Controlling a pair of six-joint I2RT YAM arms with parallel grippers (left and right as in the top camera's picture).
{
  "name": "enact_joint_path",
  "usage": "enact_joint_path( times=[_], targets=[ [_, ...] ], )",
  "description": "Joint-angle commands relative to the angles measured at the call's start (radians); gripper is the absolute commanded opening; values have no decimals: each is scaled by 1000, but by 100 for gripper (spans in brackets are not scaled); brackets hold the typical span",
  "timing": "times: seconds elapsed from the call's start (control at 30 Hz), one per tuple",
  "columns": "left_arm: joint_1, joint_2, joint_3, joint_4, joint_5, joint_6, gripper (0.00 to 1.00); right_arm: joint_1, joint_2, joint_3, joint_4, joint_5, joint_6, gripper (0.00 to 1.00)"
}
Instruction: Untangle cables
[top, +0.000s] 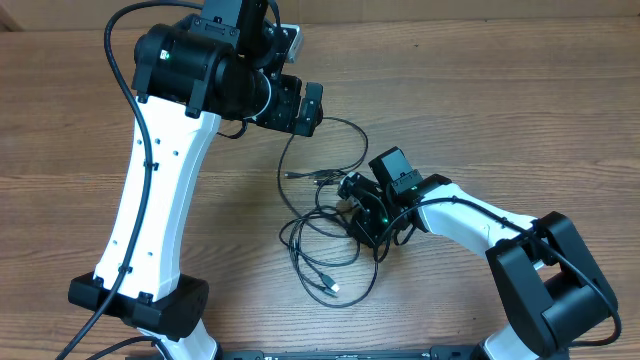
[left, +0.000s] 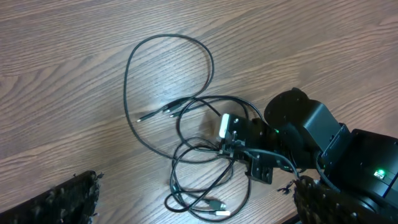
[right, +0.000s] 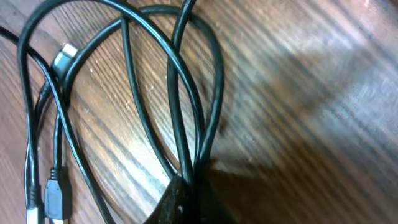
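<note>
Thin black cables (top: 318, 222) lie tangled in loops on the wooden table, also in the left wrist view (left: 186, 146). My right gripper (top: 362, 215) is low at the right side of the tangle and is shut on several strands; the strands (right: 180, 124) run together into its jaws (right: 196, 199). It also shows in the left wrist view (left: 239, 146). My left gripper (top: 310, 105) hangs above the table behind the tangle, open and empty, its fingers (left: 199, 211) far apart. One loop (left: 168, 43) reaches toward the far side. Plug ends (left: 217, 208) lie at the near side.
Two small plug ends (top: 305, 176) lie left of the right gripper. USB plugs (right: 55, 199) lie at the lower left of the right wrist view. The left arm's thick black wire (top: 125, 90) hangs at the left. The table's near edge (top: 350, 352) lies close below the tangle.
</note>
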Motion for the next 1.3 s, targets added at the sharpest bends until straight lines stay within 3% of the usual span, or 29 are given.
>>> enact_joint_path(
  times=[0.0,0.5,0.97,1.27],
  targets=[
    [-3,3,16,2,-10,11,100,5,-19,51,-66,-4,12,4],
    [-3,3,16,2,-10,11,100,5,-285,348,-453,-5,12,4],
    [-3,3,16,2,-10,11,100,5,-540,475,-427,-131,42,4],
    [-3,3,16,2,-10,11,100,2,-637,483,-333,-56,114,4]
  ],
)
